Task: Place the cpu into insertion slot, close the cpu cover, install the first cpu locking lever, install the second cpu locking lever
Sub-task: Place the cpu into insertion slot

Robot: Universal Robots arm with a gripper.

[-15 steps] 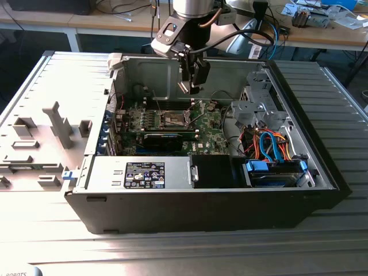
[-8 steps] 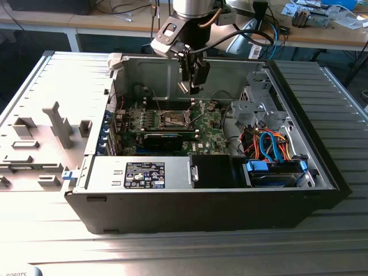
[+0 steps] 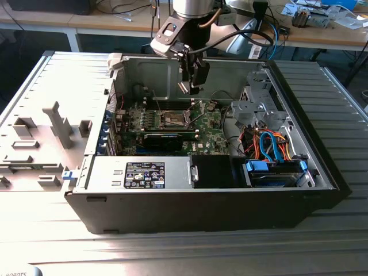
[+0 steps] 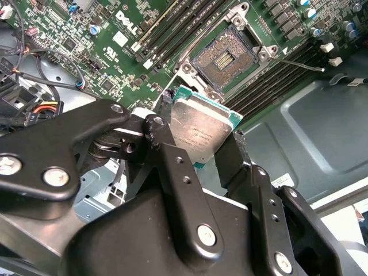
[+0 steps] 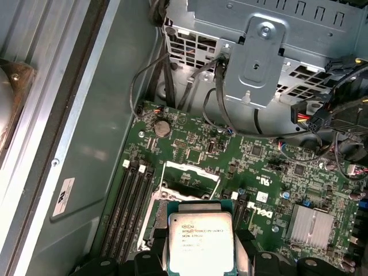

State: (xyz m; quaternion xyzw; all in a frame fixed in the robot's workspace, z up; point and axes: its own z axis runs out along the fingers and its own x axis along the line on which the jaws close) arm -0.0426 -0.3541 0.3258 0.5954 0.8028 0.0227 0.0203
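Exterior view: the gripper (image 3: pixel 192 86) hangs inside the open computer case (image 3: pixel 201 207), above the motherboard (image 3: pixel 210 129) and clear of it.
Grip: fingers (image 4: pixel 158 135) are closed on two opposite edges of the cpu (image 4: pixel 201 129), nothing else held.
Cpu facing: in both wrist views its silver metal top (image 5: pixel 199 241) faces back toward the wrist.
Long axis: none, since the chip is square.
Insertion slot (image 4: pixel 226 57): contact field is bare; the chip is up in the air near it, not seated.

tool (image 4: pixel 198 135): black jointed links | screws (image 4: pixel 207 234): silver | arm (image 3: pixel 192 8): silver-grey | cables (image 3: pixel 260 35): black
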